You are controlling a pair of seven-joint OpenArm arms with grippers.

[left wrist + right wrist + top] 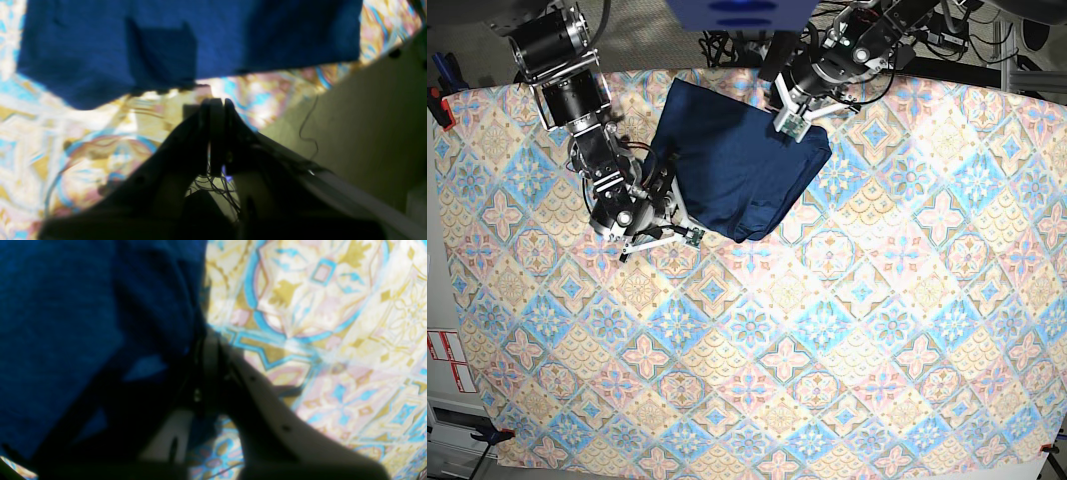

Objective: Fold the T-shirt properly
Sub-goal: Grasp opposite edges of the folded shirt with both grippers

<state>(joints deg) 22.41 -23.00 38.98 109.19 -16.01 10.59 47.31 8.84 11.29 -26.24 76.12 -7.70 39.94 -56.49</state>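
The T-shirt (742, 165), plain dark navy, lies bunched into a compact shape at the far middle of the patterned cloth (827, 350). My left gripper (792, 122) hovers at its far right edge. In the left wrist view that gripper (217, 103) is shut with nothing between its fingers, a short way off the T-shirt's hem (166, 43). My right gripper (672, 202) sits at the shirt's near left edge. In the right wrist view it (208, 340) is shut with its tips right against the navy fabric (66, 323); I cannot tell if fabric is pinched.
The pastel tile-print cloth (317, 323) covers the whole table. Cables and equipment (927, 30) crowd the far edge. In the left wrist view a pale beige surface (367, 116) with a thin dark wire lies beyond the cloth's edge.
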